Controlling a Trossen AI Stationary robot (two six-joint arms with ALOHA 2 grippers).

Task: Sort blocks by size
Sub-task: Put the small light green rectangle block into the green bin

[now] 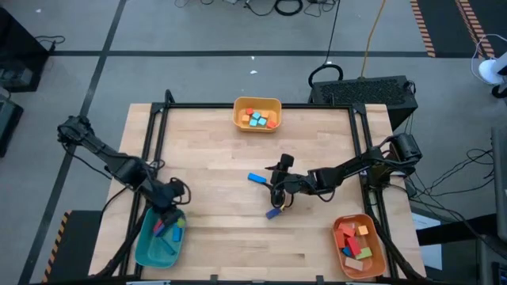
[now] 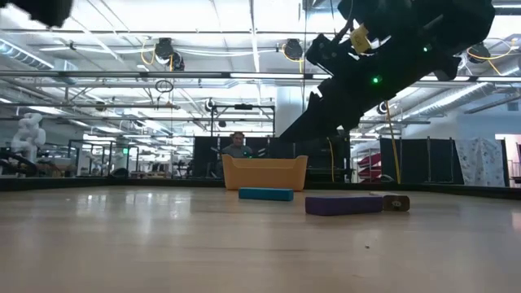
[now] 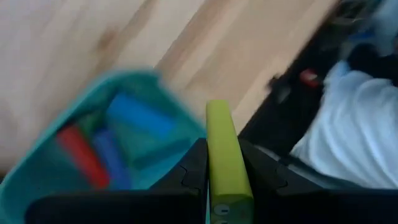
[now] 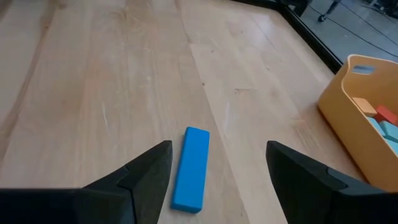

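Overhead, two dark arms work a wooden desk (image 1: 222,150) that carries three trays and two loose bars. At the lower left of the high frame, the left pincer (image 1: 169,207) hangs over the teal tray (image 1: 149,252), its fingers clamped on a long yellow-green bar (image 3: 225,163); in the left wrist view that bar runs straight out between the two dark fingers, above the tray's corner. Three or so pieces show inside this tray, a red bar (image 3: 82,158) and two blue ones (image 3: 138,116), though blur makes the count uncertain.

Near the middle of the high frame, the right pincer (image 1: 277,188) stands with its fingers spread wide and grips nothing. In the right wrist view one blue bar (image 4: 191,168) lies flat on the wood between the parted fingers, touching neither. A second loose piece, a purple bar (image 2: 343,204), lies just beside the pincer at lower centre of the high frame; in the low view it rests nearer the camera than the blue one.

At the top centre edge sits the yellow tray (image 1: 238,117), holding about six small cubes, orange, red and light blue. At the lower right corner, the orange tray (image 1: 379,252) holds roughly six short bricks in red, orange, yellow, green and blue.
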